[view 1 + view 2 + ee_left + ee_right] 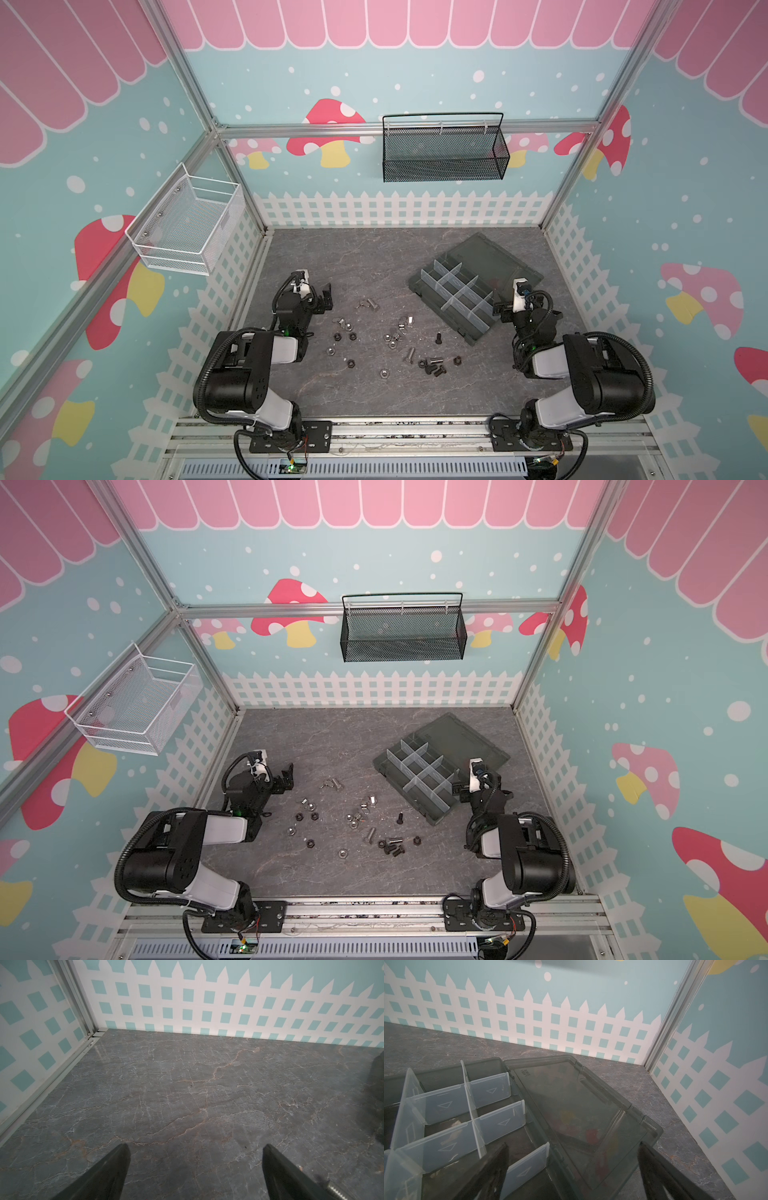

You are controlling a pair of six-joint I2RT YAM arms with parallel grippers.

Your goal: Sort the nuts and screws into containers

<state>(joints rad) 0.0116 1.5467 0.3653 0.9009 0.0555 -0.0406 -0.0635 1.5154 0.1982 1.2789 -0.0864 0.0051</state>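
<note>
- Arms' jaws gape empty: left nine o'clock, right three, by containers [432, 286].
- Sorting seems unstarted; next, a precise pinch on loose screws [409, 354] or nuts [350, 363].

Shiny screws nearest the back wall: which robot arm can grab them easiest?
Left. The left gripper hangs open just beside the shiny screws, with only bare table between them. The right gripper, open too, sits over the organizer box edge, farther from them.
</note>
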